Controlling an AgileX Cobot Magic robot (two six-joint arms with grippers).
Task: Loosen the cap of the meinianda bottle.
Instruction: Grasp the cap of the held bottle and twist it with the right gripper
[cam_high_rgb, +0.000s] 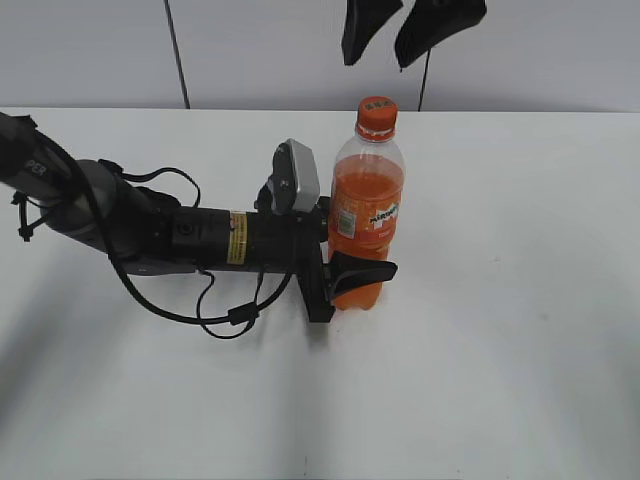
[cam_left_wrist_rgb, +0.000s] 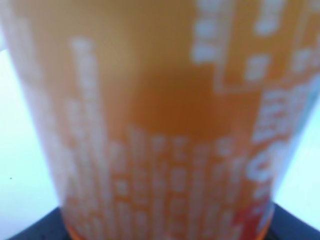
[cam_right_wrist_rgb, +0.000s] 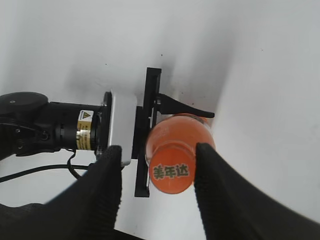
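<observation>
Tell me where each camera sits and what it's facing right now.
Exterior: in front, angled down at the table; left arm reaches in, left claw clamps the meinianda bottle, right claw hangs above.
Left wrist: pressed close against the bottle's label, blurred.
Right wrist: straight down on the cap, between its open fingers.
Shared: exterior and right wrist both show the cap and left claw.

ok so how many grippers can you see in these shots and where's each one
2. The left gripper is low on the table, clamped around the lower part of the meinianda bottle. The right gripper hangs open above the bottle, a finger on each side of the cap, not touching it.
</observation>
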